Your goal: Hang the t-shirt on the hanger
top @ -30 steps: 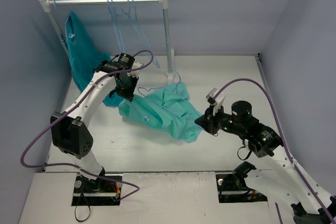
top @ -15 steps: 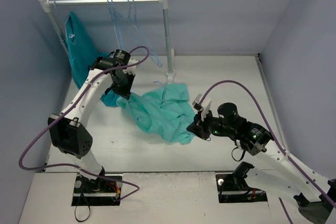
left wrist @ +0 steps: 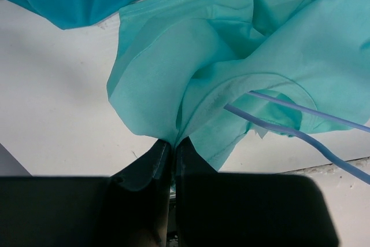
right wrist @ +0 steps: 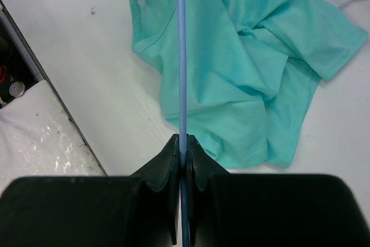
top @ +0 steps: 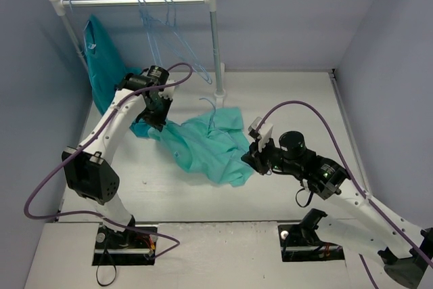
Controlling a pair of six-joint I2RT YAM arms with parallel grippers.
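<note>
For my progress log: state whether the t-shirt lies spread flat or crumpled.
Crumpled: the t-shirt lies bunched in deep folds on the table.

No legible text or labels

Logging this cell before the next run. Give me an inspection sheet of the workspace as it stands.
Surface: white table, faint specks.
Job's things: mint t-shirt crumpled on the table; blue hanger partly under its cloth, hook showing.
Clutter: darker turquoise garment and spare hangers on the rail.
Grippers: left gripper shut on the t-shirt's edge; right gripper shut on the hanger's wire.
Cables: purple cable looping along each arm.
Surroundings: plain bluish walls; nothing else seen.
</note>
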